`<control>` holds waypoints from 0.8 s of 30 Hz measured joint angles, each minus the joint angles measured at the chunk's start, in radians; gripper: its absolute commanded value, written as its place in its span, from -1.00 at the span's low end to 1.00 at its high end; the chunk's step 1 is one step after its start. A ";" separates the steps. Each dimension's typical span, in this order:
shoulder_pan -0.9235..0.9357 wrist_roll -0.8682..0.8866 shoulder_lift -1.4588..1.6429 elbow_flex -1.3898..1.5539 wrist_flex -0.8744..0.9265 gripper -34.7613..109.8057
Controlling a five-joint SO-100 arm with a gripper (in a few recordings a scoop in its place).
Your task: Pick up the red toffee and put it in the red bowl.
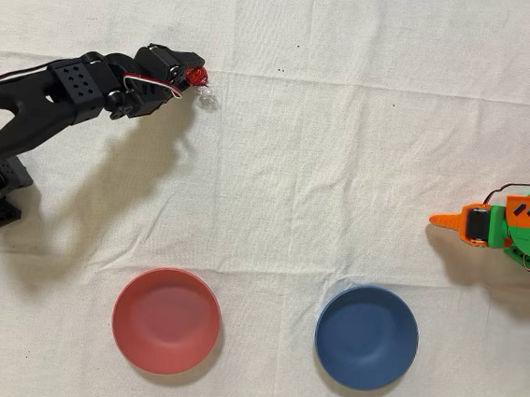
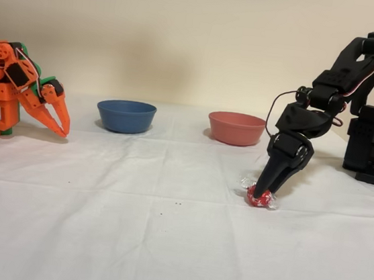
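Up near the tabletop's far-left edge in the overhead view, the black arm's hand point(image 1: 198, 78) is pinching the red toffee point(image 1: 196, 76) on the cloth; the red bowl point(image 1: 166, 320) sits straight toward the near edge.

From my remote seat this looks like a small robot test bench, not a lived-in room. A creased white cloth point(image 2: 161, 245) covers the whole table, and behind it I see only a plain beige wall point(image 2: 186, 32). Two small hobby arms with printed shells and exposed wiring face each other across the cloth: my black arm point(image 2: 355, 85) and an idle orange arm point(image 2: 17, 87). Besides the red toffee, the only props are a red bowl point(image 1: 166, 320) and a dark blue bowl point(image 1: 366, 337), set side by side.
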 measured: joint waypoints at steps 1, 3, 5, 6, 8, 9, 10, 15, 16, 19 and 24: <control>0.000 -0.002 0.000 0.000 0.000 -0.42; 0.000 -0.005 0.000 0.000 0.000 -0.43; 0.000 -0.017 0.000 0.000 -0.002 -0.43; 0.000 -0.020 0.000 0.000 -0.002 -0.43; 0.000 -0.023 0.000 0.000 -0.002 -0.43; 0.000 -0.018 0.000 0.000 -0.002 -0.43; 0.000 -0.015 0.000 0.000 -0.002 -0.43; 0.000 -0.014 0.023 0.018 0.011 -0.43; 0.000 -0.009 0.034 0.028 0.015 -0.43; 0.005 0.002 0.080 0.061 0.044 -0.42; 0.031 0.005 0.184 0.130 0.084 -0.42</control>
